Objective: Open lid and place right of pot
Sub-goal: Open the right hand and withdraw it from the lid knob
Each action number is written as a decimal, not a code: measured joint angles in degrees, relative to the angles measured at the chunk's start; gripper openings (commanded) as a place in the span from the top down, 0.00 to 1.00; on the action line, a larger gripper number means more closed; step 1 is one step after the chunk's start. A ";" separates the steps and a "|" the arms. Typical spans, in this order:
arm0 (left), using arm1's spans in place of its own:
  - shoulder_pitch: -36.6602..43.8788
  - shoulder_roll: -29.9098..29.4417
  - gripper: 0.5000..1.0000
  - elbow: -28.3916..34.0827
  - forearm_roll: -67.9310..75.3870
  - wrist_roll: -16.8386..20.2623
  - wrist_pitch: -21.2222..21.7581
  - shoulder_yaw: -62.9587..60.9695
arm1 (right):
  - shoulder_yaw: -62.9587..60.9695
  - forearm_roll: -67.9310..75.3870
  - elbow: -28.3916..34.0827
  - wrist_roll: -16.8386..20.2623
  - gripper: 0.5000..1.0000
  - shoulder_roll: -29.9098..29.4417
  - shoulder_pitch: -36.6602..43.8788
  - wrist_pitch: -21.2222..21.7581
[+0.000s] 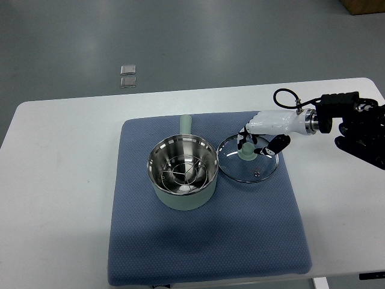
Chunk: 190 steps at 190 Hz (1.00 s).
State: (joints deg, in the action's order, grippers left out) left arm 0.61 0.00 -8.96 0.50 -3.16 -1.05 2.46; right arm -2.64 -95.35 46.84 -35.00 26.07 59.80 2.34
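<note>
Already the glass lid (pixel 248 165) lies flat on the blue mat (pixel 204 241), directly beneath the fingers (pixel 249 142) and just right of the pale green pot (pixel 183 175), whose steel inside stands uncovered. The right hand (pixel 264 129) hangs over the lid's knob (pixel 246 152), fingers curled down around it; whether they grip it or have just let go I cannot tell. By my judgement the placing step is nearly finished. Next comes loosening the fingers and lifting straight up, so the lid stays put. Mat and pot sit on the white surface (pixel 60 180).
</note>
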 measured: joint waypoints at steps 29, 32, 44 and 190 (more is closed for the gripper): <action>0.01 0.00 0.00 0.00 0.00 0.00 0.00 0.00 | -0.10 0.18 -2.09 0.00 0.49 -1.84 -0.40 -0.85; 0.01 0.00 0.00 0.00 0.00 0.00 0.00 0.00 | -0.13 0.23 -2.24 0.01 0.49 -2.03 -0.43 -0.87; 0.00 0.00 0.00 0.00 0.00 0.00 0.00 0.00 | -0.18 0.32 -2.47 0.01 0.41 -2.36 -0.49 -0.88; 0.02 0.00 0.00 0.00 0.00 0.00 0.00 0.00 | -1.49 39.03 -3.40 0.01 0.16 0.35 1.93 5.74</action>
State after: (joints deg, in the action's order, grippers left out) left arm 0.63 0.00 -8.96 0.51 -3.16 -1.05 2.46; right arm -4.14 -56.32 43.44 -35.00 26.42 61.74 8.08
